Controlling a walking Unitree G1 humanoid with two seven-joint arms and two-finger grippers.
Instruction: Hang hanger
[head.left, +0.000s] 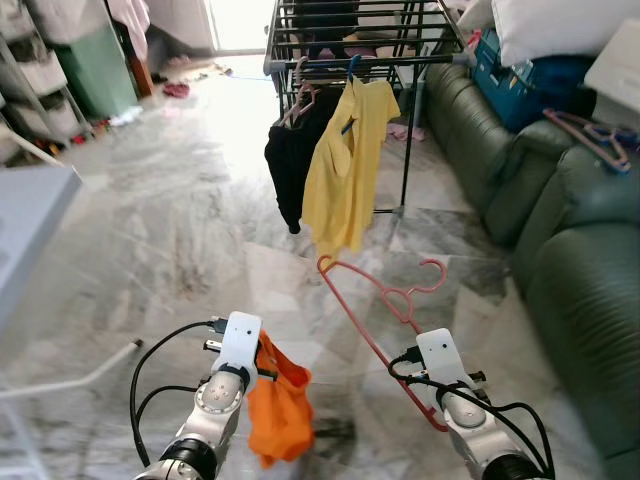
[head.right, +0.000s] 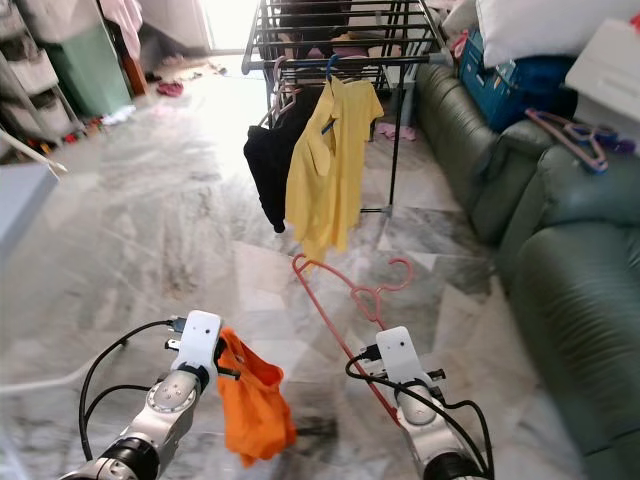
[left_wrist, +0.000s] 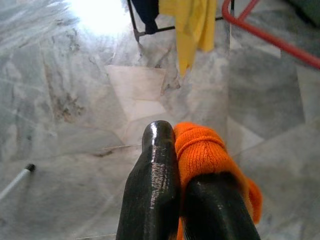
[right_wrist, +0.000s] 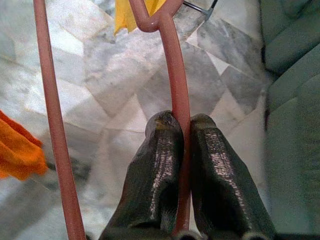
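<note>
The right end effector (right_wrist: 181, 131) is pinching one bar of the pink hanger (head.left: 372, 316), fingers pressed against the bar from both sides, holding it above the marble floor (head.left: 180, 230). The hanger is judged light, stiff and smooth, so liable to pivot in the grip; a hold nearer the hook would steady it. The left end effector (left_wrist: 186, 145) is clamping a soft orange garment (head.left: 279, 405), which is drooping limply. The drying rack (head.left: 360, 40) is standing well ahead.

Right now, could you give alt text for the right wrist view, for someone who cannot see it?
Two black fingers of the right gripper pinch a pink plastic hanger above a grey marble floor. Orange cloth and a green sofa show at the edges.
</note>
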